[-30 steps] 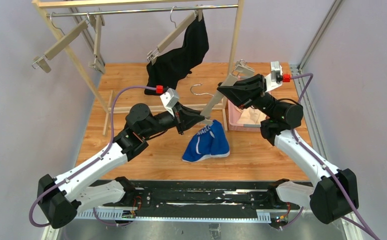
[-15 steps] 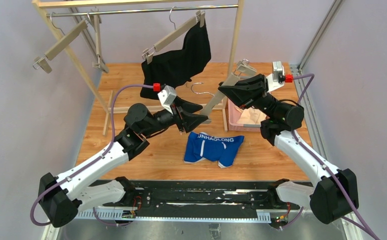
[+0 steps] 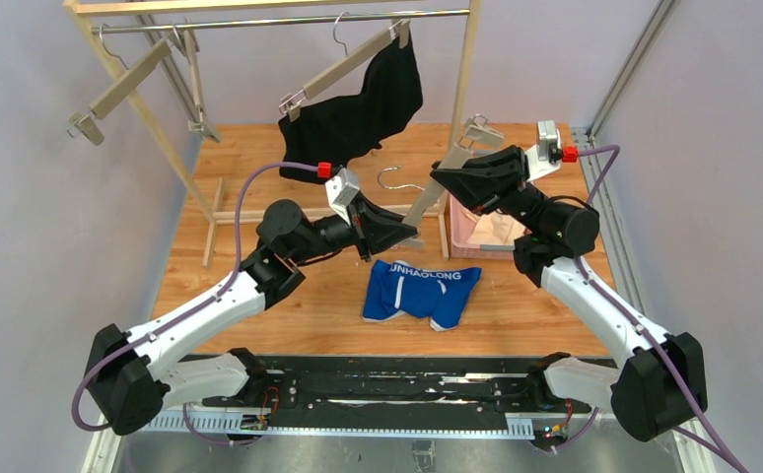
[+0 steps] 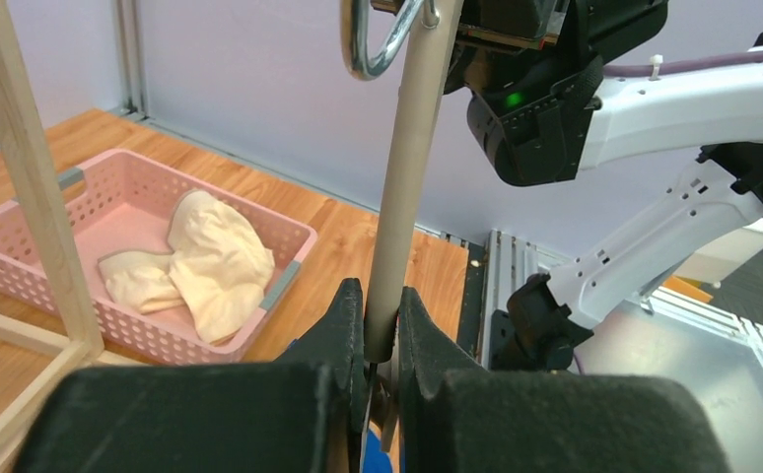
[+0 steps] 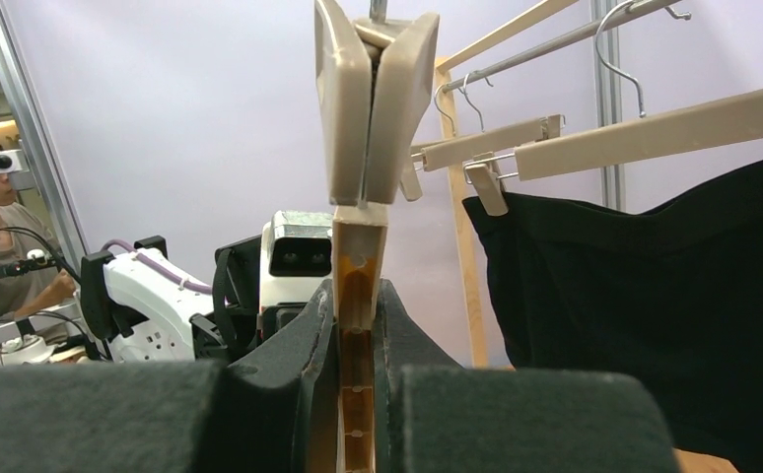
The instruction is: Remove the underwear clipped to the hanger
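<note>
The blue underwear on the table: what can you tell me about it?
The blue underwear is a pair of soft royal-blue boxer briefs with white trim and white lettering along the waistband. It lies loosely spread, slightly rumpled, on the wooden table, unclipped, touching only the wood; nothing holds it.

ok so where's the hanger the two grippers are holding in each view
Top external: hanger slanting at centre.
Left wrist: hanger upright through centre, hook at top.
Right wrist: hanger at centre, clip at top.
Shared landmark: wooden rack, post in every view.
</note>
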### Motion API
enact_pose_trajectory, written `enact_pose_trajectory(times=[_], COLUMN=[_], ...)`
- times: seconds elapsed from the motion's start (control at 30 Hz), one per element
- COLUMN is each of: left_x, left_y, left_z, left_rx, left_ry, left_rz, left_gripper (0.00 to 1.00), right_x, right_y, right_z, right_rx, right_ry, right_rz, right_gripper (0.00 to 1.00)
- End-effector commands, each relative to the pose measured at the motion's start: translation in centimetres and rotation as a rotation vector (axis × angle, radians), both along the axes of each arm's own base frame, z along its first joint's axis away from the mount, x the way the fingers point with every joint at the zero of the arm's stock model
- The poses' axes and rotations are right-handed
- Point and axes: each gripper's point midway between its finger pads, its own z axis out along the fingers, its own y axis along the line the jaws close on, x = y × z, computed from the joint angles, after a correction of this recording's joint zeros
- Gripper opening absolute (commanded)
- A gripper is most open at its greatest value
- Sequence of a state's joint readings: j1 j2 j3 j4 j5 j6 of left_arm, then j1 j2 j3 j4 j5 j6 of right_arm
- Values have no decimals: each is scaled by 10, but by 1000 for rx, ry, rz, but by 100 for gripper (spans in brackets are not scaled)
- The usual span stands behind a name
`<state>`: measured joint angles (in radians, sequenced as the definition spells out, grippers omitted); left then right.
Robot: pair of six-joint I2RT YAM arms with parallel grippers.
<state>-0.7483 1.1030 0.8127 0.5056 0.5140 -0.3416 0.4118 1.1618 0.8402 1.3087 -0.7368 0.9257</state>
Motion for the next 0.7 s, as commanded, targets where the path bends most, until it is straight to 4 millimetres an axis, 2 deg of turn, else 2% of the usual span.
enact_pose_trajectory(times=[0.0, 0.07, 0.13, 0.23, 0.3, 0.37, 0.4, 0.57, 0.67], left_x=[-6, -10, -12, -11, -7, -6, -6, -4, -2], left_y=[13, 19, 25, 37, 48, 58, 62, 84, 110], left_z=[40, 47, 51, 53, 47, 45, 45, 34, 17], left_rx=[-93, -95, -74, -19, 41, 87, 110, 247, 373], left_ry=[-82, -83, -71, -62, -37, -22, -16, 55, 135], left_rz=[34, 46, 63, 126, 185, 233, 247, 337, 442], left_gripper=[0, 0, 0, 0, 0, 0, 0, 0, 0], right_x=[-11, -7, -3, 3, 7, 13, 16, 22, 26], right_y=[-5, -4, -3, -4, -5, -6, -6, -2, -1], right_z=[11, 8, 2, -6, -12, -18, -23, -47, -77], right_rx=[35, 19, -3, -33, -52, -76, -93, -223, -386], right_ry=[-41, -32, -14, 8, 21, 43, 59, 86, 132], right_rz=[-5, -20, -39, -77, -107, -142, -158, -186, -239], right_gripper=[1, 1, 9, 35, 54, 68, 72, 78, 78])
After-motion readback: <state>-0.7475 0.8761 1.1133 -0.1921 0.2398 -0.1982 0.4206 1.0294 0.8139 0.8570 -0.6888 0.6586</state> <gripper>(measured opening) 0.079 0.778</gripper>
